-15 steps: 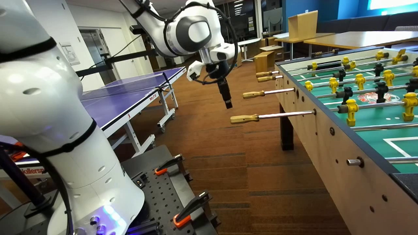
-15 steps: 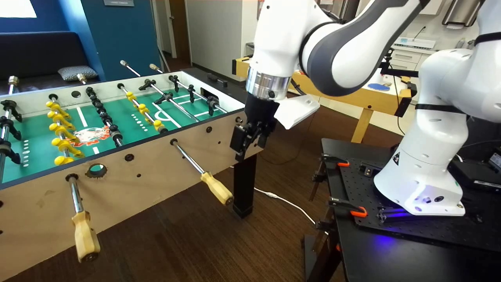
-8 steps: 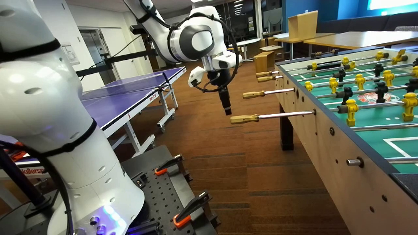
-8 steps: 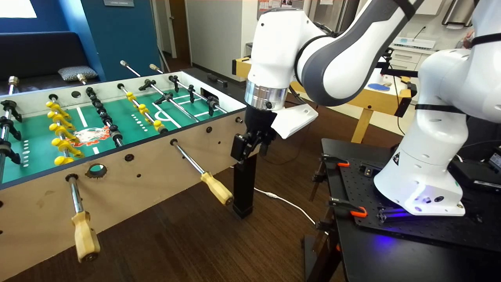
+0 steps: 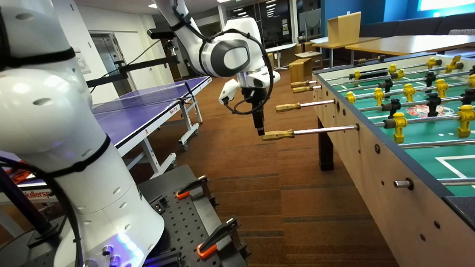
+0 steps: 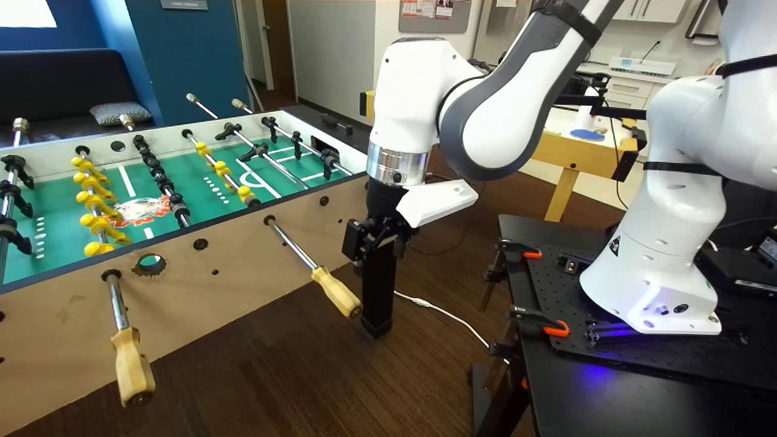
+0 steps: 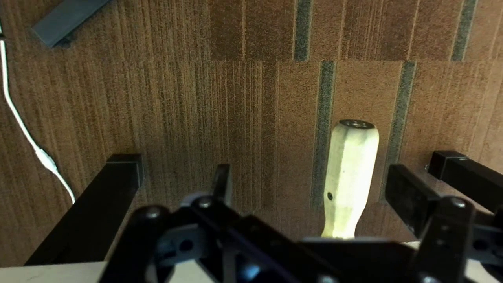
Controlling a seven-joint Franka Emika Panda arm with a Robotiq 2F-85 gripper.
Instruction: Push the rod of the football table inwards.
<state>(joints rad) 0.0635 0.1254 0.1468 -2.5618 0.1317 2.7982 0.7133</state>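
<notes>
The football table (image 5: 371, 174) has a pale beige side and green pitch in both exterior views (image 6: 230, 276). The rod (image 5: 324, 130) sticks out of its side and ends in a tan wooden handle (image 5: 278, 135); it also shows in an exterior view (image 6: 292, 244). My gripper (image 5: 261, 132) points down at the handle's free end, and in an exterior view (image 6: 371, 252) it stands above and behind the handle. In the wrist view my gripper (image 7: 308, 179) is open, with the handle (image 7: 351, 177) seen between its fingers, nearer the right one. The metal shaft is hidden there.
Other wooden-handled rods (image 5: 288, 107) stick out farther along the table side. A bare rod end (image 5: 402, 184) sticks out at the near corner. A black table leg (image 6: 377, 297) stands below. A ping-pong table (image 5: 148, 115) stands behind the arm. A white cable (image 7: 23, 129) lies on the floor.
My gripper has moved down to the height of the handle's free end, and only slightly leftward in an exterior view. The rod and football table have not moved.
</notes>
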